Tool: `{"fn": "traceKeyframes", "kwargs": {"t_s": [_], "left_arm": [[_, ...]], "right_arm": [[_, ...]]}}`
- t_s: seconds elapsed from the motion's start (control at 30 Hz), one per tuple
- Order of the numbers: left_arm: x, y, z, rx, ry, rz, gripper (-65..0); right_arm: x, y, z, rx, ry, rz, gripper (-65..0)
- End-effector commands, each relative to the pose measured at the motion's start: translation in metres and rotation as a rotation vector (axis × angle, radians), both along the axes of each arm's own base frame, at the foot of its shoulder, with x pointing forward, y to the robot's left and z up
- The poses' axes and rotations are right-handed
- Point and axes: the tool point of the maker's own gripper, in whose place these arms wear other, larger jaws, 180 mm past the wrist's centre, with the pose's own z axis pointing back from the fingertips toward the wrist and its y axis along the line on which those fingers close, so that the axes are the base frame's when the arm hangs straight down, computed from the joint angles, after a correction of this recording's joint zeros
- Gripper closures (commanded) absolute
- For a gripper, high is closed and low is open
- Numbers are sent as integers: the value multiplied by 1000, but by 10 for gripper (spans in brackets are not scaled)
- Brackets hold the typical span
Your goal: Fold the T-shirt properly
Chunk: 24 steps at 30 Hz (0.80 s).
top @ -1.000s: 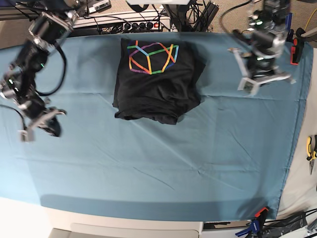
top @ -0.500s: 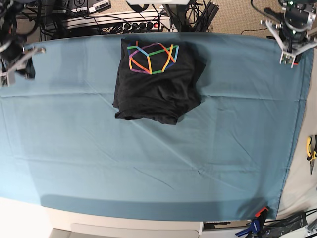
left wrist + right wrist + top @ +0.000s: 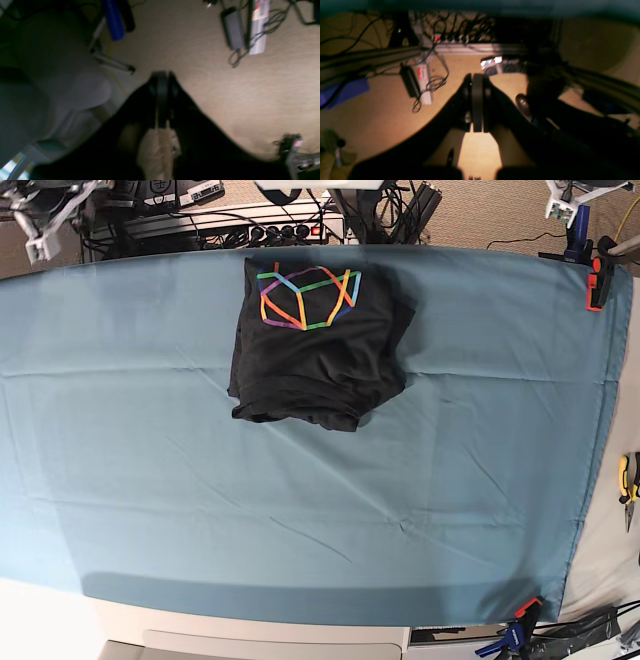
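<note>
Now both arms have withdrawn beyond the desk (image 3: 120, 480); left hand (image 3: 162, 100) and right hand (image 3: 477, 102) clenched, empty; T-shirt (image 3: 315, 345) lies folded, apparently finished.

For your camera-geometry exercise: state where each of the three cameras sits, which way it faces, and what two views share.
Base: overhead, facing down on the teal cloth and folded T-shirt; arms barely enter at the top corners.
Left wrist: on the left gripper, shut, facing the floor.
Right wrist: on the right gripper, shut, facing floor and cables.
Shared: both wrist views show a black power adapter beside a white box.
</note>
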Motion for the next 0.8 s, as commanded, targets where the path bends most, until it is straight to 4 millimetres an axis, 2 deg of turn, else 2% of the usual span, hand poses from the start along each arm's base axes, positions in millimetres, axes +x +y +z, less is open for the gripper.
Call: {"fn": "traceKeyframes", "kwargs": {"t_s": [0.0, 0.1, 0.23, 0.3, 0.4, 0.53, 0.63, 0.77], "left_arm": [[-4, 0, -1, -8, 2, 9, 0], [-34, 2, -30, -57, 100, 70, 0], [-77, 9, -76, -112, 256, 131, 0], [-87, 11, -99, -130, 292, 162, 0], [-94, 11, -131, -148, 331, 202, 0], [-87, 4, -170, -187, 326, 220, 0], [-79, -5, -199, -219, 299, 217, 0], [-71, -15, -233, -246, 266, 213, 0]], "right_arm": [[-6, -5, -3, -4, 21, -9, 0], [-27, -10, -31, 48, 83, -79, 0], [-63, -9, -86, 140, 195, -191, 0], [-77, -4, -115, 196, 251, -248, 0], [-87, 8, -158, 276, 298, -326, 0], [-86, 23, -206, 306, 331, -366, 0], [-70, 29, -235, 276, 314, -347, 0], [-42, 9, -266, 62, 251, -345, 0]]}}
